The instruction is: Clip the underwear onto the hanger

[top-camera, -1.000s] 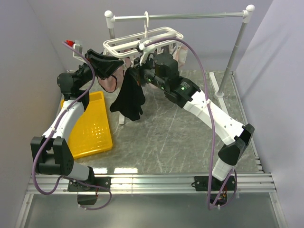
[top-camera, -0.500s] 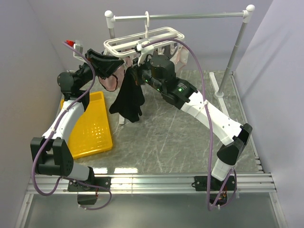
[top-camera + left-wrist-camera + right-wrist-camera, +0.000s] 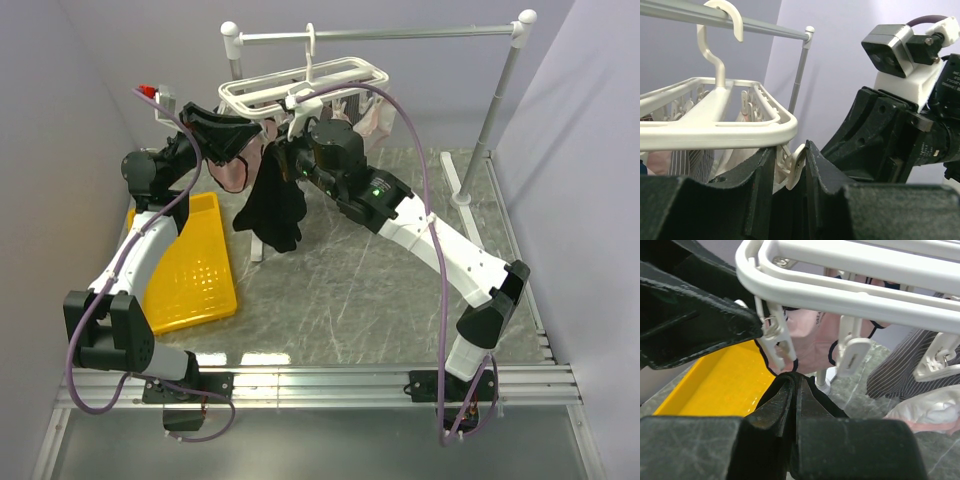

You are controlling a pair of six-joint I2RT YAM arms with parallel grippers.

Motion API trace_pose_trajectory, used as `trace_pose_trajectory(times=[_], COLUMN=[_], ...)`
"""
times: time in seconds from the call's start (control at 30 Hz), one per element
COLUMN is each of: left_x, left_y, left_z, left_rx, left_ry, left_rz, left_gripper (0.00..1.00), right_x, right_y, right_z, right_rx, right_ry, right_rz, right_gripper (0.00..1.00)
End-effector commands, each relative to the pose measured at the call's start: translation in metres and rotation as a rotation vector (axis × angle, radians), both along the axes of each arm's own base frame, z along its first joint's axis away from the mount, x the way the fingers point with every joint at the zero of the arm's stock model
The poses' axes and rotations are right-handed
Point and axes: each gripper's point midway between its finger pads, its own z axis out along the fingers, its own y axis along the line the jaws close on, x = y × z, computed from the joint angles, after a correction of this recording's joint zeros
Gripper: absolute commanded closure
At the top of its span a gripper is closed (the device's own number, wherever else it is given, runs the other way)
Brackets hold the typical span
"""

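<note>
Right gripper [image 3: 792, 379] nudged leftward — scratched grey table [image 3: 350, 290].

text: none legible in any view | nearest candidate: small pale print on the black wrist joint of the other arm at the right edge of the left wrist view, too small to read | brands, numbers, signs: none legible

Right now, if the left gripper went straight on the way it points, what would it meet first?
The white clip on the hanger's corner, already between the left gripper's fingers, probably touching.
</note>
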Motion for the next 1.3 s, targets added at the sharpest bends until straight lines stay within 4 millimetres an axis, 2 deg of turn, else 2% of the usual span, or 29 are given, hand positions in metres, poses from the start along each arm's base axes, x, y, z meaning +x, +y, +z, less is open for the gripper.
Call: trace_pose_trajectory(times=[0.0,0.33,0.57,0.77,1.27], left_x=[-0.009,-0.008,-0.012,-0.015,-0.013], left_y=[0.003,0.001,0.004,0.005,0.000], left_z=[0.016,0.003,0.006,0.010,0.004], left_rx=[-0.018,0.015,0.001,-0.003,0.016], left_ry=[-0.054,-0.015,-0.016,-0.026,-0.036], left_rz=[0.040,0.078,0.100,0.104,0.117], left_gripper=[1.00,0.99,1.00,1.00,0.99], right_x=[-0.002,0.003,0.005,0.005,0.005], right_y=[0.004,0.002,0.001,0.004,0.009], right_z=[0.020,0.019,0.010,0.013,0.018], right_rx=[0.064,0.069,0.054,0.068,0.100], right_ry=[-0.022,-0.016,-0.008,-0.003,0.007], right_rz=[-0.013,-0.043,-0.057,-0.053,-0.041], right_gripper=[1.00,1.00,1.00,1.00,1.00])
